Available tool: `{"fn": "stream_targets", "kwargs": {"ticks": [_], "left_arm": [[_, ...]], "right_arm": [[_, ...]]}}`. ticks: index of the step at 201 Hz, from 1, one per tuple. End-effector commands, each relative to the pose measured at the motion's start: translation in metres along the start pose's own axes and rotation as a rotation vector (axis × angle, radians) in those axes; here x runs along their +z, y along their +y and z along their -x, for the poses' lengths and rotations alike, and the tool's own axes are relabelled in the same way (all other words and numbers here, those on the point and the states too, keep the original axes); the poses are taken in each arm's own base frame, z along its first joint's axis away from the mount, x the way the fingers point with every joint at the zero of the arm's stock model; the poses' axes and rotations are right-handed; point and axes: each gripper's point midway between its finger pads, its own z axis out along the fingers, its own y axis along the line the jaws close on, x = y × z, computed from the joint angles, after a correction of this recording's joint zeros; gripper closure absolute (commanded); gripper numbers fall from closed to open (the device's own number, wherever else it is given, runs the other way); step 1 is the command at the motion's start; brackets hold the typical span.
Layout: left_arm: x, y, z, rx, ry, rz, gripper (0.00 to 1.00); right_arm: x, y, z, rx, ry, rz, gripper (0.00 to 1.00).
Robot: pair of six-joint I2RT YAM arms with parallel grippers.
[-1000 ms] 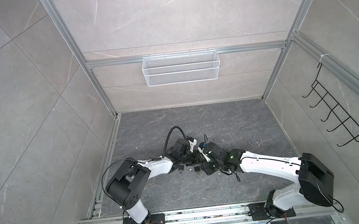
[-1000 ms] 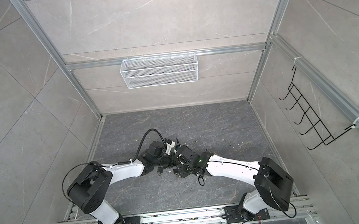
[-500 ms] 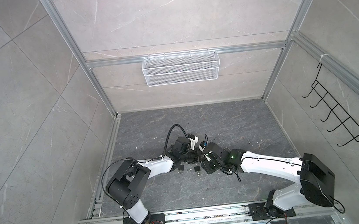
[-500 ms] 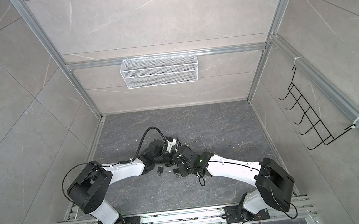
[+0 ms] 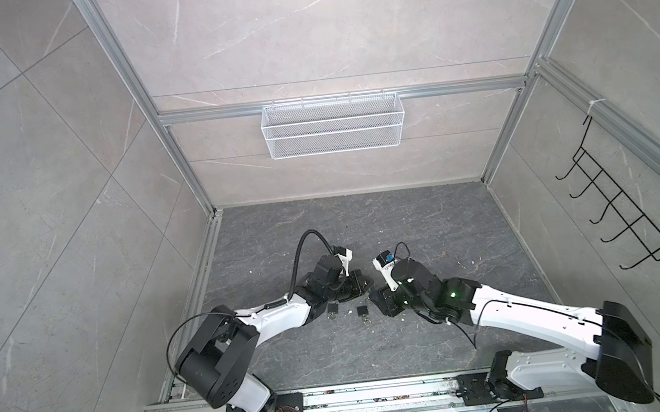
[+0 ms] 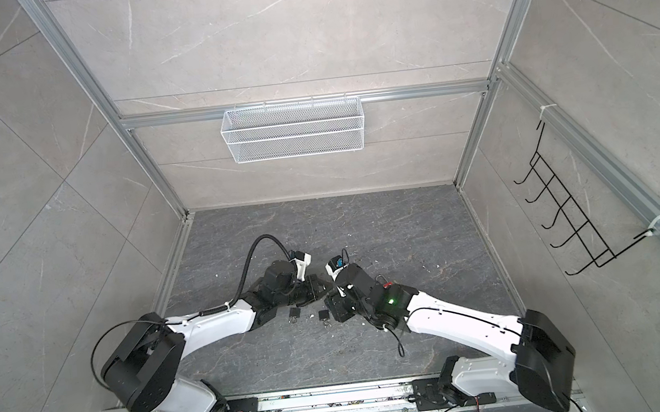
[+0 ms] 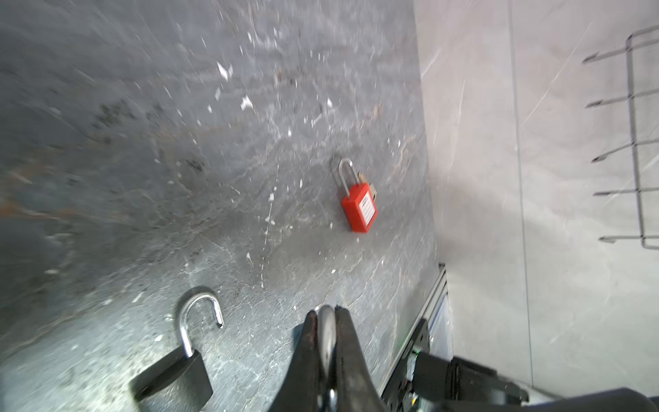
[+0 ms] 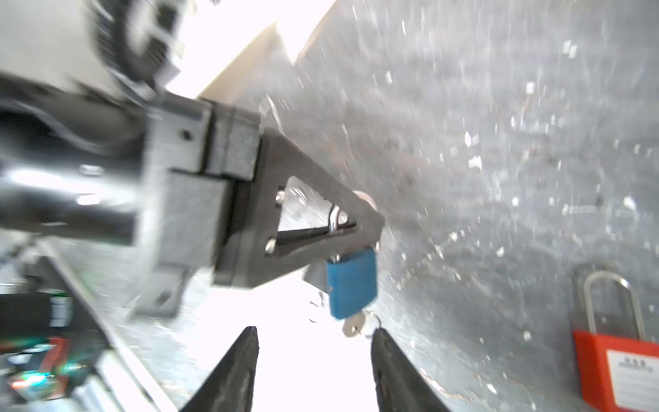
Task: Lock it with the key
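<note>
A small blue padlock (image 8: 351,283) hangs by its silver shackle (image 7: 326,321) from my left gripper (image 7: 327,314), which is shut on that shackle. A silver key (image 8: 354,326) with a wire ring sticks out of the padlock's underside. My right gripper (image 8: 315,331) is open, just below the lock, and one fingertip (image 8: 379,333) is right beside the key. In both top views the left gripper (image 5: 359,285) and the right gripper (image 5: 380,298) meet low over the middle of the floor, and the blue padlock is hidden between them.
A red padlock (image 7: 358,207) lies on the grey floor toward the right wall, also in the right wrist view (image 8: 620,371). A black padlock (image 7: 178,374) with an open shackle lies by the left gripper. Two small black padlocks (image 5: 333,309) (image 5: 361,310) lie just in front of the grippers.
The two grippers have drawn slightly apart in the top views. The left arm's wrist has shifted a little to the left.
</note>
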Motion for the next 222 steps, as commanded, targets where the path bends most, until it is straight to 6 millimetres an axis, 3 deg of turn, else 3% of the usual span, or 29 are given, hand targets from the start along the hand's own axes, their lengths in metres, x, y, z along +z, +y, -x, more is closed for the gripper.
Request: {"fn": "stream_targets", "kwargs": {"ticks": [1, 36, 72, 92, 106, 121, 222], "left_arm": [[-0.031, -0.043, 0.045, -0.041, -0.205, -0.101, 1.0], [-0.05, -0.083, 0.063, -0.182, -0.246, -0.25, 1.0], [-0.054, -0.112, 0.072, -0.26, -0.227, -0.366, 1.0], [-0.054, -0.118, 0.071, -0.247, -0.212, -0.38, 1.0], [-0.056, -0.121, 0.07, -0.218, -0.208, -0.383, 1.0], [-0.06, -0.125, 0.068, -0.196, -0.209, -0.402, 1.0], [-0.066, -0.143, 0.068, -0.155, -0.188, -0.472, 1.0]], "right_arm": [[-0.014, 0.005, 0.014, -0.017, -0.103, 0.052, 0.47], [-0.033, -0.001, 0.033, -0.118, -0.294, 0.037, 0.47], [-0.036, 0.004, 0.046, -0.237, -0.286, 0.012, 0.47], [-0.046, 0.003, 0.062, -0.246, -0.406, 0.002, 0.49], [-0.047, -0.006, 0.069, -0.257, -0.416, -0.071, 0.5], [-0.047, -0.003, 0.073, -0.283, -0.422, -0.063, 0.51], [-0.03, -0.01, 0.08, -0.262, -0.404, -0.04, 0.62]]}}
